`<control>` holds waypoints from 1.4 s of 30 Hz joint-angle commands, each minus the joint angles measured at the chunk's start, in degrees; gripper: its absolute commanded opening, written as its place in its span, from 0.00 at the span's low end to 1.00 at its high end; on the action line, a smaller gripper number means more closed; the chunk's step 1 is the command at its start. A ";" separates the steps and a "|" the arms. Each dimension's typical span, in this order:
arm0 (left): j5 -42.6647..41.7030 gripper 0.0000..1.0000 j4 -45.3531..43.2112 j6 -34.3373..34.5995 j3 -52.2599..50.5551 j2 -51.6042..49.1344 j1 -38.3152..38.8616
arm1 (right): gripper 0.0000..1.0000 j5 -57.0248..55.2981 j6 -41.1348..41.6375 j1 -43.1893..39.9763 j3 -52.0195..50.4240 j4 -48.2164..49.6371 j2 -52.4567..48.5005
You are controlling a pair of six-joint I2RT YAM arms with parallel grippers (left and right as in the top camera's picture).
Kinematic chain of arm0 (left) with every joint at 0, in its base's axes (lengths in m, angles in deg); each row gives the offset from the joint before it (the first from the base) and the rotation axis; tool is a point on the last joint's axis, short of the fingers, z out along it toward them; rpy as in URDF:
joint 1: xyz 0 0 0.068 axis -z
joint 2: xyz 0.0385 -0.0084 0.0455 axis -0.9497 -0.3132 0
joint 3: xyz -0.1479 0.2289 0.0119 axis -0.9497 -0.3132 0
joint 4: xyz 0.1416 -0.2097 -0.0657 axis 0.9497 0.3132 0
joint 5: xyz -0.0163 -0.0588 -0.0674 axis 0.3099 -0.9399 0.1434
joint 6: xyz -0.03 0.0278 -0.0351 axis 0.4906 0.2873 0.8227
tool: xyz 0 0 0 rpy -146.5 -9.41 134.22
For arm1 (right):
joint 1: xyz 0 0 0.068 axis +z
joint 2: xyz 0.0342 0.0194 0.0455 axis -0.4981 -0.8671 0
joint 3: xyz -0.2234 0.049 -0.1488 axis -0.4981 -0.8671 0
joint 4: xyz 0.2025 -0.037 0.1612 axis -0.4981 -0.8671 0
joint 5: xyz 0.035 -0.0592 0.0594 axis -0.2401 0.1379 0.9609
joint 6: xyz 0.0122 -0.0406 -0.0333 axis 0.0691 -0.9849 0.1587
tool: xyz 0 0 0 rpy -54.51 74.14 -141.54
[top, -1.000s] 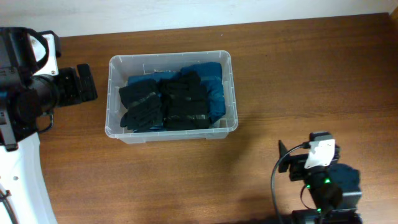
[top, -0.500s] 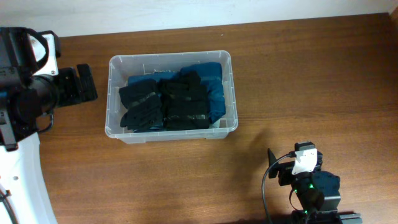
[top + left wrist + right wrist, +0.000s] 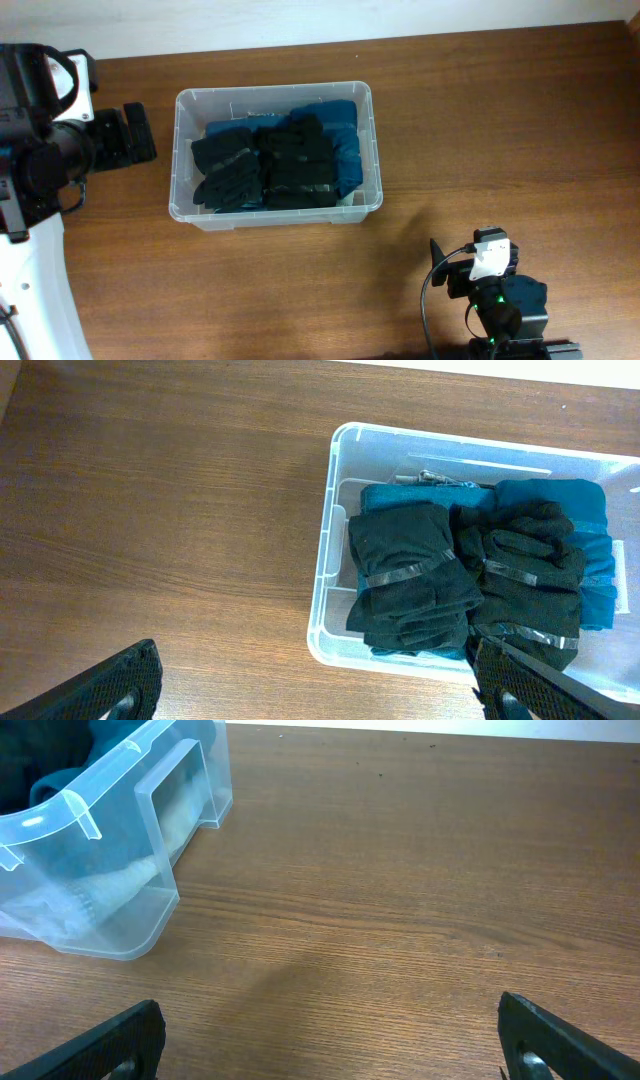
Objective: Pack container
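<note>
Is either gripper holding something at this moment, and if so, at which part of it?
Nothing is held. The left gripper and the right gripper are both open and empty, away from the container.

Glossy clear plastic container — matt cloth gloves, smooth wooden table.

Shows black housings, white shell on the left arm; white block, green lights, looping black cable on the right arm; black-fingered left hand.
</note>
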 commanded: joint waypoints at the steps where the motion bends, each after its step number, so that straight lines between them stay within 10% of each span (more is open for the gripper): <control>1: 0.33 0.99 0.02 0.57 0.04 -0.17 -0.07 | 0.98 0.52 -0.35 -0.37 -0.46 0.22 0.68; 21: 0.50 0.99 -0.52 0.50 -0.70 1.14 0.09 | 0.98 0.52 -0.35 -0.37 -0.46 0.22 0.68; 33: -4.37 0.99 -38.73 -4.44 -47.71 31.06 0.09 | 0.99 0.52 -0.35 -0.37 -0.46 0.22 0.68; 42: -4.39 0.99 -45.16 -4.44 -70.60 51.25 0.09 | 0.98 0.52 -0.35 -0.37 -0.46 0.22 0.68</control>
